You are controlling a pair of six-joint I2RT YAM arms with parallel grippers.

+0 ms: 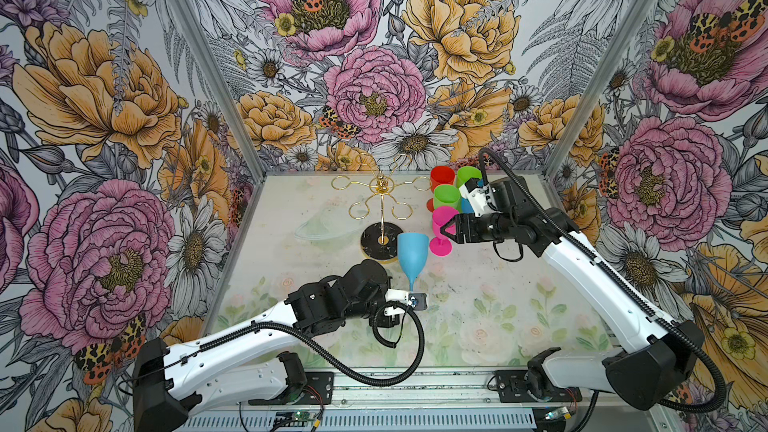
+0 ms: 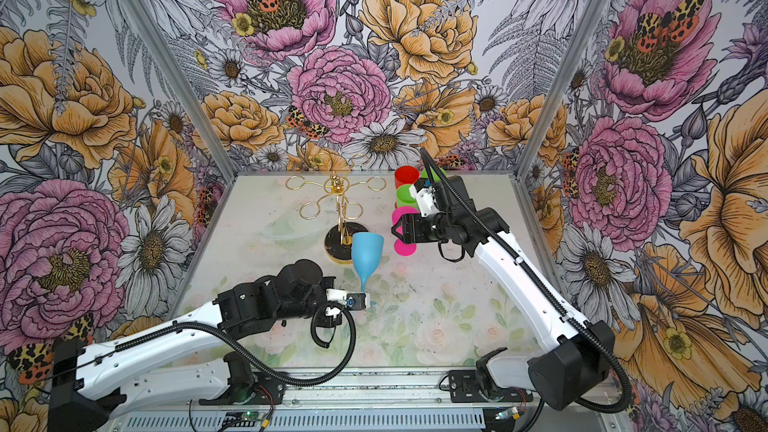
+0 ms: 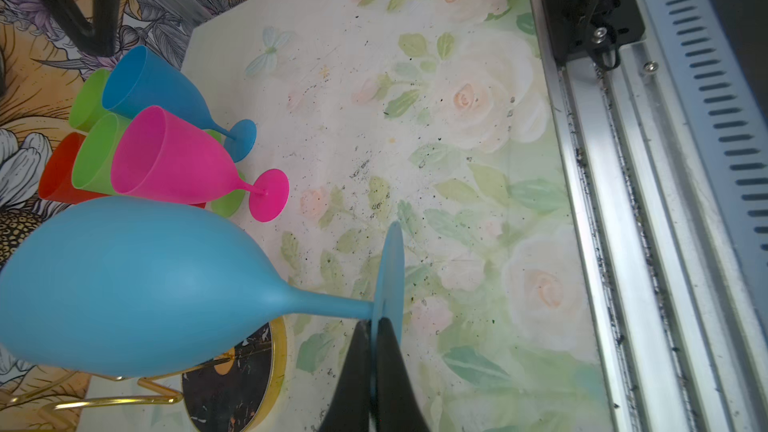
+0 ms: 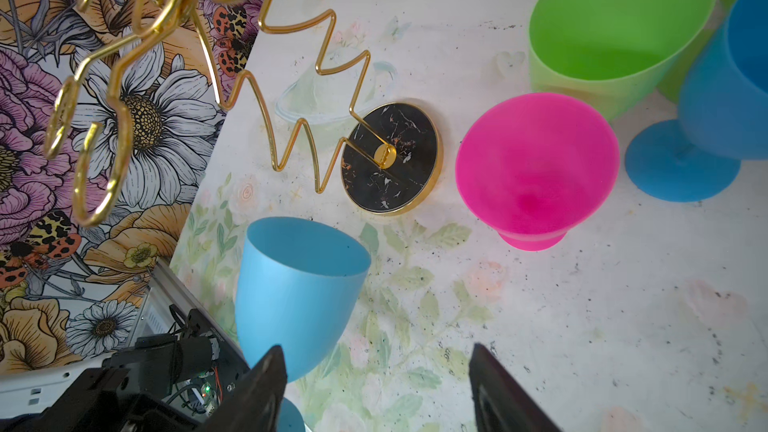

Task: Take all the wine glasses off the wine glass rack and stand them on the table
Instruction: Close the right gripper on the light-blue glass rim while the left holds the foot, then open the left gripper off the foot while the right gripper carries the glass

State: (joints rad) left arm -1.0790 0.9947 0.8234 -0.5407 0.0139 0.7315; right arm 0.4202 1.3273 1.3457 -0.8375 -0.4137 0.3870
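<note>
We have the left tool [image 3: 376, 328] pinched shut on the foot of the blue wine glass [image 1: 412, 253]. The glass is upright, just in front of the gold rack [image 1: 382, 191] and clear of its loops. Right tool [image 4: 376, 353] is part open, holding nothing, near the pink glass [image 4: 536, 168] on the tabletop [image 1: 498, 305].

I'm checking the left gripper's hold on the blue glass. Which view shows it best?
Left wrist view: the left gripper is shut on the foot of the blue glass. Both top views show bowl and stem, foot mostly hidden; the right wrist view, mainly the bowl.
</note>
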